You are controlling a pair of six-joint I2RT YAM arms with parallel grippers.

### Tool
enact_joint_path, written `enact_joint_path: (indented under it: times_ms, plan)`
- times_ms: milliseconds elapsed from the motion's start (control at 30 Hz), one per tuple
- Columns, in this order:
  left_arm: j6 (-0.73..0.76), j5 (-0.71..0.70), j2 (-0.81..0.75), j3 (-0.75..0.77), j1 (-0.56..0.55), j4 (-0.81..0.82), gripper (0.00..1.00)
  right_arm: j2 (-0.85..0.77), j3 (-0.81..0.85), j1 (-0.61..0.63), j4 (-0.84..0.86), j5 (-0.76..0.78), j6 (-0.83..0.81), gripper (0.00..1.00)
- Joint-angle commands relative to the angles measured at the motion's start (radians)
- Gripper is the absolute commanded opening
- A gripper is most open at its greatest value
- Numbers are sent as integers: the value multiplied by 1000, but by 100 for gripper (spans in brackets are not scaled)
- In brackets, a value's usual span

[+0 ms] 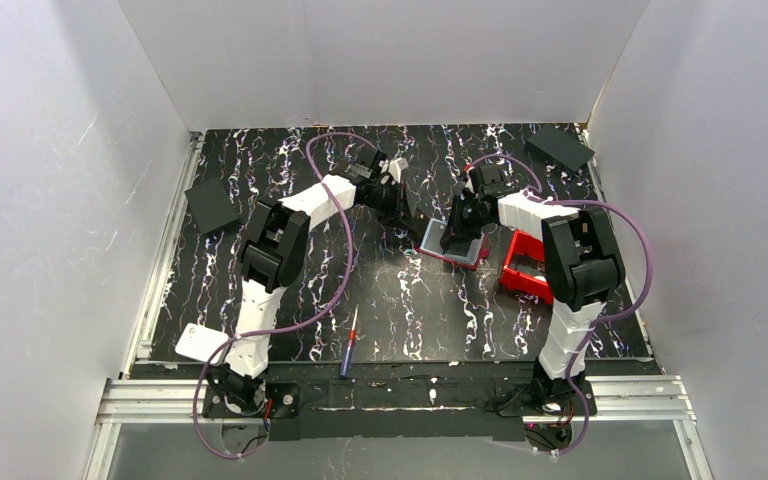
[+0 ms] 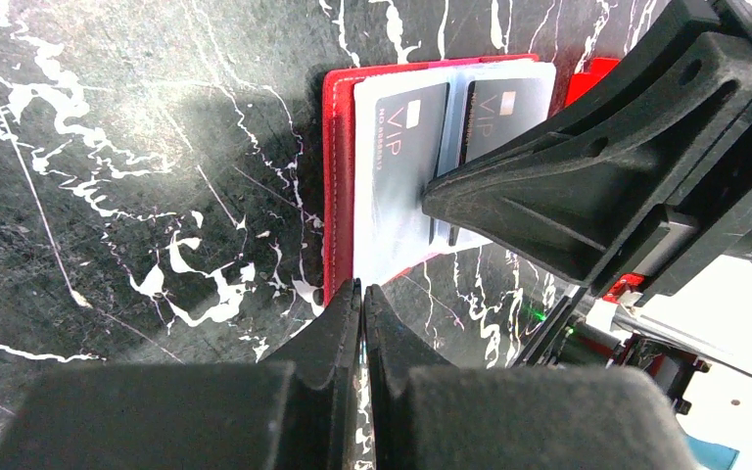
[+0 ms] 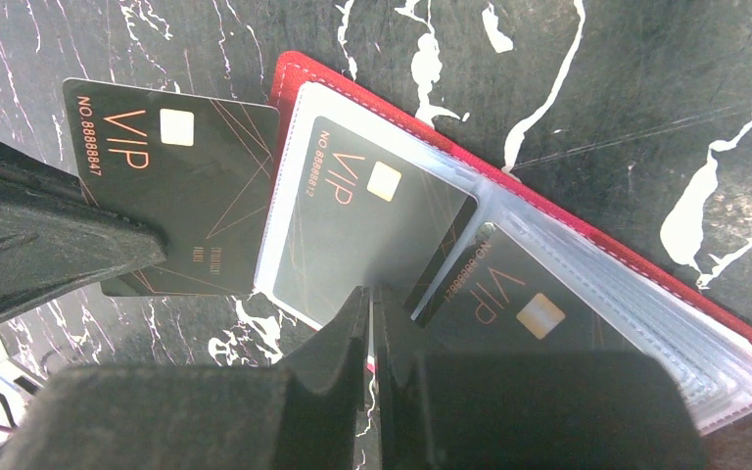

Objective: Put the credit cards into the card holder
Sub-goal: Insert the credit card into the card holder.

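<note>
Card holder [image 2: 338, 186] lies open on the marbled tabletop [image 1: 410, 310], a bit R of centre and just L of the red bin [image 1: 523, 265]. Red cover is down, clear sleeves face up.

Cards, 3 seen, all dark w/ "VIP" print:
- L-sleeve card [image 3: 372, 225]: inside the sleeve on the L page.
- R-sleeve card [image 3: 509, 299]: in a sleeve past the fold, one corner tucked under the L page.
- Loose card [image 3: 186, 186]: outside the holder, at its L edge. Its R edge meets the L sleeve's edge; can't tell if it has entered.

L fingers [image 2: 341, 318]: pressed together, no gap seen from the L wrist. R wrist view shows their tip over the loose card's lower L part. L wrist view shows no card face on the tabletop there, so the card appears pinched and edge-on to that cam.

R fingers [image 3: 348, 323]: nearly together, only a thin slit. Tips sit on the near edge of the L sleeve page, close to the fold, and appear to pinch it. L wrist view shows them coming in from the side w/ the tip down on the holder between the two sleeved cards.

Elsewhere on tabletop:
- black square [image 1: 211, 206] at far L
- second black square [image 1: 560, 147] in far R corner
- pen-like tool [image 1: 348, 345] near front edge
- white flat item [image 1: 200, 343] by L arm base
</note>
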Motion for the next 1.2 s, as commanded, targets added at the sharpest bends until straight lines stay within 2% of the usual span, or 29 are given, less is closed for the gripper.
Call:
enact_joint_path:
  times_ms: [0,367,500,633,900,1167]
  plan:
    - [23,-3,-14,-20,-8,-6,0,2,-13,-5,8,31,-20,13]
    - [-10,-6,2,-62,-26,45,0,-2,-15,-6,13,29,-16,12]
    - [-77,47,0,-90,-25,121,0,-10,-14,-6,8,19,-5,14]
    - [-162,97,-22,-112,-25,216,0,-55,1,-11,-18,15,7,28]
    - [-195,125,-44,-88,-42,237,0,-183,42,-90,-151,53,-24,39]
    - [-279,156,-23,-63,-125,311,0,-264,18,-207,-216,25,-69,45]
